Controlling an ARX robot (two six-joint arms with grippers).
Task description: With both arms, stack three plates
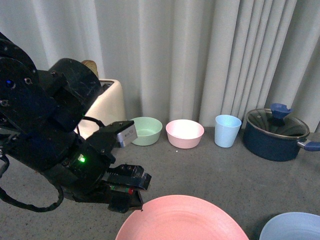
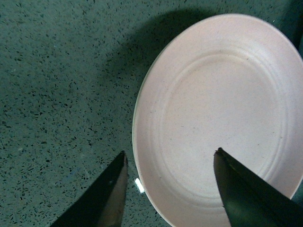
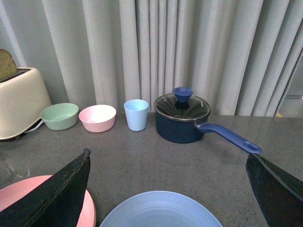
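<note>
1. Though a small white tag (image 1: 128, 134) sticks to the big black left robot arm (image 1: 50, 135), any writing on it is too small to read. A tiny green light (image 1: 81, 160) glows on the same arm.
2. The left gripper (image 2: 170, 153) is spread wide and holds nothing. One dark finger (image 2: 111, 194) is over the grey speckled table top (image 2: 57, 94). The other finger is over the big round pink plate (image 2: 222, 109), so the plate's edge lies between the two. The fingers look to be just above the plate, but I cannot be sure if they touch it.
3. In the front view the pink plate lies at the near edge of the table. The big round light blue plate (image 1: 292, 227) lies just beside it on the right, with a thin strip of table between them.
4. The right gripper (image 3: 168, 156) is also spread wide with nothing in it. The light blue plate lies low between its two black fingers (image 3: 57, 194).
5. Along the back, by the pale grey curtain (image 1: 200, 50), stand these things in a row:
   - a cream toaster (image 3: 19, 101) with a brown slice of bread (image 3: 7, 64) in it
   - a small green bowl (image 1: 146, 131)
   - a small pink bowl (image 1: 184, 133)
   - a light blue cup (image 1: 227, 130)
   - a dark blue pot (image 1: 274, 137) with a glass lid (image 3: 182, 106) and a long blue handle (image 3: 229, 137)
6. In the front view the left robot arm hides part of the toaster and the left part of the table.
</note>
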